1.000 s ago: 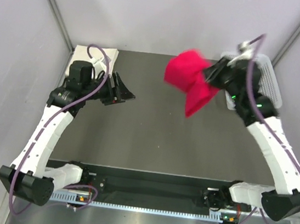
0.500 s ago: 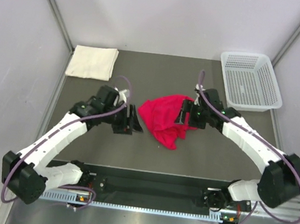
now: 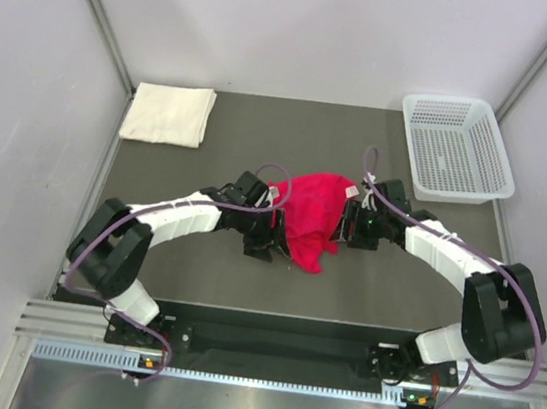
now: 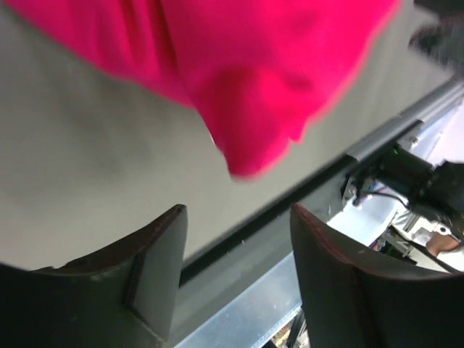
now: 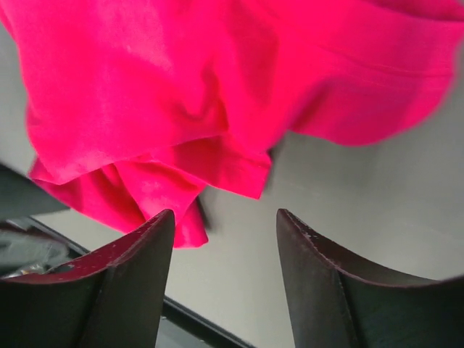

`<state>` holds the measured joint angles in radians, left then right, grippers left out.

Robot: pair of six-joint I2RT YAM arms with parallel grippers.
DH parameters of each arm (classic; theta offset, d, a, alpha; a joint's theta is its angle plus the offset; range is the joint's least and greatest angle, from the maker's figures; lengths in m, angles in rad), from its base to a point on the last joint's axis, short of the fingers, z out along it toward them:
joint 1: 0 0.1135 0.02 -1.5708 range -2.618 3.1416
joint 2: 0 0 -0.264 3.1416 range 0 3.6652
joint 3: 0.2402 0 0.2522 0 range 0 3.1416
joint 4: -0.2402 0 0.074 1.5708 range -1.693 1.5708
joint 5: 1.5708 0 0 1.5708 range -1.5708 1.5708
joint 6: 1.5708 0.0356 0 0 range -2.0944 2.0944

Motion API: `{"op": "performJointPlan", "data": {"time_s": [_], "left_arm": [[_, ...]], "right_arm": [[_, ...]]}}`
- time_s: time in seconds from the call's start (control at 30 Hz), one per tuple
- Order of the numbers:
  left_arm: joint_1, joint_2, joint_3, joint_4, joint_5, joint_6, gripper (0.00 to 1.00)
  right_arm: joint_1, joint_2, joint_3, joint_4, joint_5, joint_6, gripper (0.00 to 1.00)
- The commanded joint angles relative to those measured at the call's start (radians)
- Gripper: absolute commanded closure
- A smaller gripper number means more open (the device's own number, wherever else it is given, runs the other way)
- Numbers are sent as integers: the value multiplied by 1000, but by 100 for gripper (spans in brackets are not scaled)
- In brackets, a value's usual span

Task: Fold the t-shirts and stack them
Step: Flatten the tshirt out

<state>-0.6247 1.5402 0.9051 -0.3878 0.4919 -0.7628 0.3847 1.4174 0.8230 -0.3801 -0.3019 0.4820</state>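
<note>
- Two shirts lie on the dark grey surface (image 3: 241,145): a crumpled bright red cloth t-shirt (image 3: 315,210) at the middle, and a folded cream-white cloth t-shirt (image 3: 169,113) in the far left corner, well apart.
- Left gripper (image 3: 268,244) sits at the red shirt's left edge, its jaws spread wide with nothing between them.
- Right gripper (image 3: 345,224) sits at the shirt's right edge, likewise spread and empty.
- White plastic mesh basket (image 3: 457,148) stands in the far right corner.
</note>
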Motion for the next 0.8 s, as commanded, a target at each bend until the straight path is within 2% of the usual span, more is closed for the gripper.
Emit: {"op": "performJointPlan", "data": {"time_s": [0.0, 0.1, 0.13, 0.2, 0.33, 0.5, 0.57, 0.6, 0.7, 0.73, 0.77], "left_arm": [[-4, 69, 64, 99, 19, 10, 38], [-4, 127, 103, 104, 7, 19, 41], [-4, 152, 112, 101, 4, 20, 43], [-1, 175, 133, 102, -1, 23, 46], [-1, 207, 149, 109, 2, 13, 53], [8, 212, 149, 101, -18, 3, 75], [16, 207, 153, 90, -18, 6, 81], [19, 205, 155, 75, -19, 11, 88], [19, 181, 169, 20, -52, 36, 100], [19, 166, 173, -2, -62, 45, 100], [19, 156, 189, -22, -90, 55, 100]], "right_arm": [[71, 34, 13, 89, -5, -49, 42], [108, 76, 28, 86, 30, -65, 48], [114, 86, 31, 83, 40, -66, 54], [117, 112, 41, 87, 59, -72, 59], [118, 147, 56, 86, 78, -86, 58], [120, 215, 102, 96, 118, -117, 57], [120, 238, 125, 110, 124, -115, 58], [121, 241, 133, 112, 139, -112, 60], [125, 244, 153, 110, 217, -94, 78], [123, 239, 156, 110, 242, -89, 91], [122, 233, 156, 109, 265, -82, 98]]}}
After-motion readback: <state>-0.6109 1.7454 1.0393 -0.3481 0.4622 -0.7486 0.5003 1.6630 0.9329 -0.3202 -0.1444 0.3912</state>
